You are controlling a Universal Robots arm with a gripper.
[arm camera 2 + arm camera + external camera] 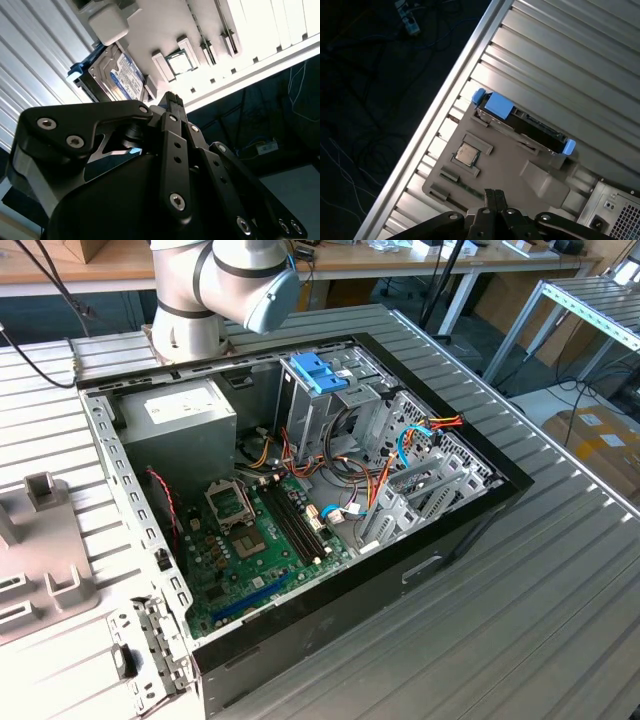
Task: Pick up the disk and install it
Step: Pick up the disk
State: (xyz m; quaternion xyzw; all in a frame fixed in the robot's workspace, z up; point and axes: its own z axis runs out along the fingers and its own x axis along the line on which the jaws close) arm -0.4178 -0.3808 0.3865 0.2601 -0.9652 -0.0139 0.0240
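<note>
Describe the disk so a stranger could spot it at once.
On the ribbed metal table lies a grey fixture plate. The disk sits along one edge of it. Unlike the small square chip nearby, it is a dark slab with light-blue rails.

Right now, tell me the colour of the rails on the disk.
Light blue rails on the dark disk, clearest in the first wrist view.

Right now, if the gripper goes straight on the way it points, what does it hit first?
The gripper would likely meet the grey tray first, beside the chip; the disk sits further on at its edge. Depth unclear.
</note>
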